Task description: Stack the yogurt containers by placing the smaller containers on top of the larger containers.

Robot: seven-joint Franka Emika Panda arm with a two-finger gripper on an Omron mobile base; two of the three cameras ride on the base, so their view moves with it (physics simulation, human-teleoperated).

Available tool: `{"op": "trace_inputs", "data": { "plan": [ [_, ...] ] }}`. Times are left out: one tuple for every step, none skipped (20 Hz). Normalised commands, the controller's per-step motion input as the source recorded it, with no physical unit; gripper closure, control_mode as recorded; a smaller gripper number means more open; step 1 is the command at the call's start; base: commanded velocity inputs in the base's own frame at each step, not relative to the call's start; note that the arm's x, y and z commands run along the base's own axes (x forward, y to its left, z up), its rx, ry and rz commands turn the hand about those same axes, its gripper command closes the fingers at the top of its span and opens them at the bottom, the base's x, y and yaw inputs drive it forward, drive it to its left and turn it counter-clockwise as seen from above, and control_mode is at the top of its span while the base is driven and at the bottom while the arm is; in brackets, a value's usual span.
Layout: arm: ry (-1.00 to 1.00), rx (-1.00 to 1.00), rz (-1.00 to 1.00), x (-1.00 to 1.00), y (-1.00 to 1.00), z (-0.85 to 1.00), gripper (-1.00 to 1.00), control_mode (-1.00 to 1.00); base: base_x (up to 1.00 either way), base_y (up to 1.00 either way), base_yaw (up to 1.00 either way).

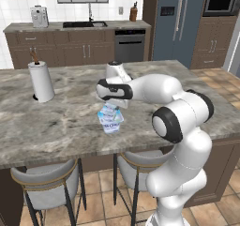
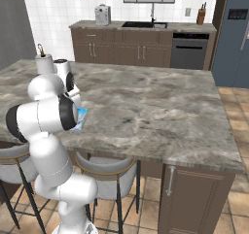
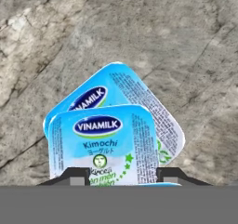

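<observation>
My gripper [image 1: 111,106] hangs over the near part of the marble island counter [image 1: 61,117], shut on a smaller container [image 1: 108,111], a white yogurt cup with a light-blue lid. In the hand view that cup [image 3: 102,144] sits between the two finger tips of the gripper [image 3: 123,174], lid facing the camera. Right below and behind it stands the larger container [image 3: 155,111], turned at an angle, with part of its lid covered by another cup stacked on it. From the left base view this tub [image 1: 111,124] rests on the counter under the cup. A light-blue corner of the tub [image 2: 81,116] peeks out past my arm.
A paper towel roll [image 1: 41,82] stands upright on the counter's left side. Two grey stools [image 1: 47,183] are tucked under the near edge of the island. Bare marble stretches to the right of the tub [image 2: 155,107].
</observation>
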Motion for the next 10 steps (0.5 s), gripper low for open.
{"op": "trace_inputs", "data": {
  "plan": [
    [0.0, -0.01, 0.0, 0.02, 0.0, -0.07, 1.0, -1.0, 0.0, 0.0, 0.0],
    [0.0, -0.01, 0.0, 0.02, 0.0, -0.07, 1.0, -1.0, 0.0, 0.0, 0.0],
    [0.0, -0.01, 0.0, 0.05, 0.0, -0.07, 1.0, -1.0, 0.0, 0.0, 0.0],
    [0.0, -0.01, 0.0, 0.05, -0.02, -0.06, 1.0, -1.0, 0.0, 0.0, 0.0],
    [0.0, -0.01, 0.0, 0.06, -0.03, -0.06, 1.0, -1.0, 0.0, 0.0, 0.0],
    [0.0, 0.0, 0.0, 0.06, -0.04, -0.05, 1.0, -1.0, 0.0, 0.0, 0.0],
    [0.0, 0.0, 0.0, 0.07, -0.04, -0.05, 1.0, -1.0, 0.0, 0.0, 0.0],
    [0.0, 0.0, 0.0, 0.08, -0.04, -0.05, 1.0, -1.0, 0.0, 0.0, 0.0],
    [0.0, 0.0, 0.0, 0.09, -0.04, -0.04, 1.0, -1.0, 0.0, 0.0, 0.0],
    [0.0, 0.0, 0.0, 0.09, -0.04, -0.03, 1.0, -1.0, 0.0, 0.0, 0.0]
  ]
}}
